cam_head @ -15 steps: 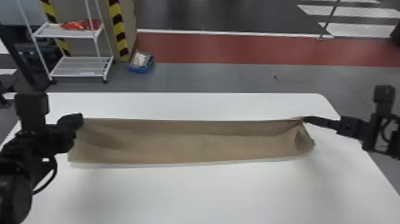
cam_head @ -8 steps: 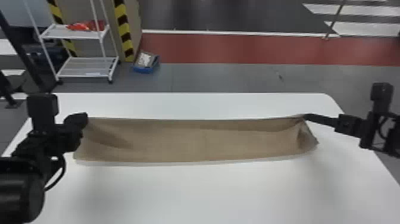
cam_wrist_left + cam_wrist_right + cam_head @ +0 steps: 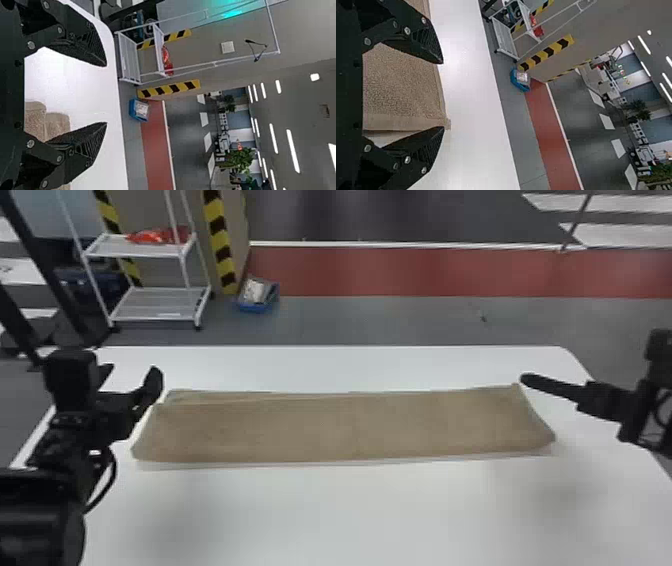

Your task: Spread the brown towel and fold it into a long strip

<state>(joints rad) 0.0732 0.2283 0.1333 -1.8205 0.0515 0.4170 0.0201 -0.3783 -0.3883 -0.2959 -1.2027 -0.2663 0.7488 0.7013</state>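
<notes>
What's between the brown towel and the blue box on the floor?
Between the towel and blue box, the head view shows white table, then grey floor.

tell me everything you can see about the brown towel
The brown towel looks like looped cloth with a flatter hem band. It lies as a long, narrow folded strip across the white table, mostly smooth, its ends slanting outward toward the near side. At the far left corner, a layer peeks out from beneath. The left tool and right tool are open by its ends, neither gripping it.
</notes>
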